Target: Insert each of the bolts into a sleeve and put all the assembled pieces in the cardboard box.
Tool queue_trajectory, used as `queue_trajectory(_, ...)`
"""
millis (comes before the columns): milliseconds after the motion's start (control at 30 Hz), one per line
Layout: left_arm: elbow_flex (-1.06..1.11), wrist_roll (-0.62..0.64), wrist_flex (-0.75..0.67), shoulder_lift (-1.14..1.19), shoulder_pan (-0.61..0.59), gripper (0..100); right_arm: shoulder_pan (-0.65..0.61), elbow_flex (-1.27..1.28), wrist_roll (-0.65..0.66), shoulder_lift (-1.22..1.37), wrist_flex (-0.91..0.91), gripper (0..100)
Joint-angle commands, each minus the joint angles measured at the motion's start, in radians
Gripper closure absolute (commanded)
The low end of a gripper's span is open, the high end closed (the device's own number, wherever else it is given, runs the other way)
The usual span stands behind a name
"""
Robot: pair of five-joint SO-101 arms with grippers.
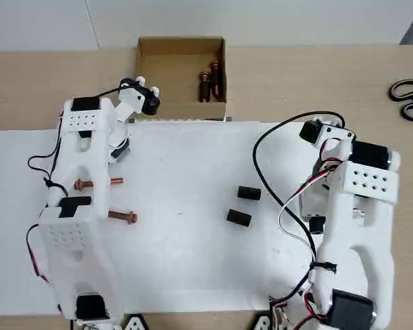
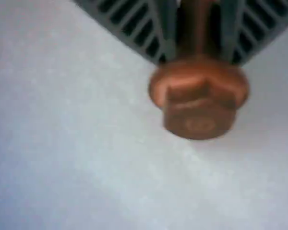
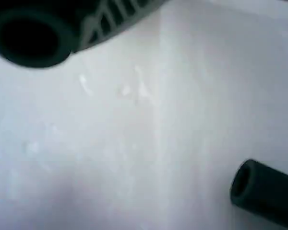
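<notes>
**Item 1: copper-coloured hex-head metal bolt (image 2: 199, 98).** Your left pincer (image 2: 197, 38) is closed on its shank. The head juts out over the white foam sheet (image 2: 62, 143), outside the brown cardboard box (image 1: 168, 75).

**Item 2: black tubular rubber sleeve (image 3: 29, 38).** Your right pincer (image 3: 62, 26) appears clamped on it, also outside the box.

**Hazards (judged).**
- If you bring shank and bore together off-axis, the bolt will likely jam or twist in the grip and drop.
- A low swing could knock the loose stock across the sheet.

**Loose stock, well apart from the box.**
- Two spare bolts (image 1: 117, 181) (image 1: 122, 217) lie on the left arm's side of the box.
- Two spare sleeves (image 1: 248, 193) (image 1: 239, 218) lie on the right arm's side of it.

**Container: the box, at the sheet's far edge on the wooden desk (image 1: 296, 75).** It holds two assembled pieces (image 1: 204, 86) (image 1: 215, 77), side by side near its right-arm wall.
</notes>
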Motion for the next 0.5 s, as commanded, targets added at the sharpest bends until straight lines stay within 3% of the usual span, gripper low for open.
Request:
queue_trajectory(0, -0.035, 0.005, 0.012, 0.014, 0.008, 99, 0.004, -0.005, 0.009, -0.033, -0.013, 99.5)
queue_trajectory(100, -0.048, 0.017, 0.041, 0.003, 0.018, 99, 0.004, -0.009, 0.009, -0.041, -0.013, 99.5)
queue_trajectory(467, -0.272, 0.31, 0.193, -0.272, 0.057, 99, 0.002, -0.037, 0.003, -0.042, 0.002, 99.5)
